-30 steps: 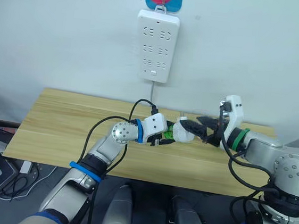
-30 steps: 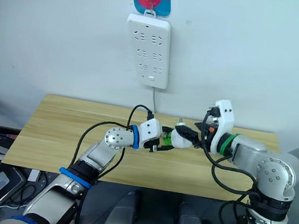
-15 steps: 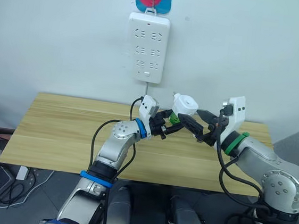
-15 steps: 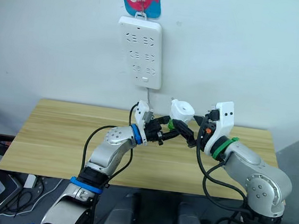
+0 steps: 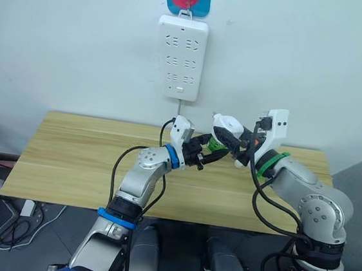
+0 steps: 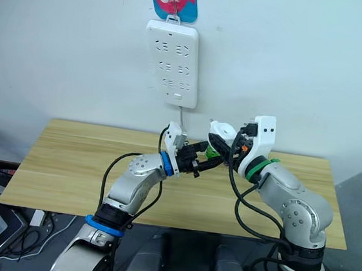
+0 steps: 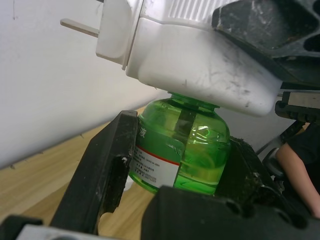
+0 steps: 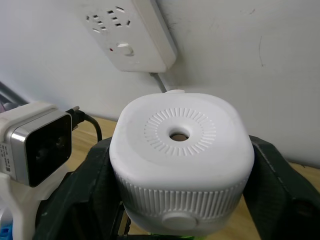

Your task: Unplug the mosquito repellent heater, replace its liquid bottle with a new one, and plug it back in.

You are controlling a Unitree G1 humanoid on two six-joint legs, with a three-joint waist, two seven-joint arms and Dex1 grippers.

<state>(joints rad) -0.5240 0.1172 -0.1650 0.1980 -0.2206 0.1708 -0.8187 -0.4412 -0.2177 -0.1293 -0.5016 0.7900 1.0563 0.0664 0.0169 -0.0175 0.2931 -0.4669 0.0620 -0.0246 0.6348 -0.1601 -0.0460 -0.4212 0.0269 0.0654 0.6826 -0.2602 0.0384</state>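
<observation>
Above the table, the right end effector point(image 5: 237, 140) clamps the mosquito repellent heater point(image 5: 227, 125) while the left end effector point(image 5: 213, 151) grips its green bottle point(image 7: 180, 150).

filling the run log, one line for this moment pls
left claw: shut on green bottle | right claw: shut on heater | heater: unplugged, above table

Open tabletop below, crowded air above its back edge.
The wooden table point(image 5: 69, 156) lies bare on both sides of the arms, save for another green bottle by the right one. Above its rear middle, the left gripper point(image 5: 213, 150) and right gripper point(image 5: 232, 143) meet around the mosquito repellent heater point(image 5: 226, 125) and its green bottle point(image 7: 180, 147), blocking that gap. The power strip point(image 5: 180, 58) hangs on the wall just above, its cord point(image 5: 182, 108) dropping behind them.
</observation>
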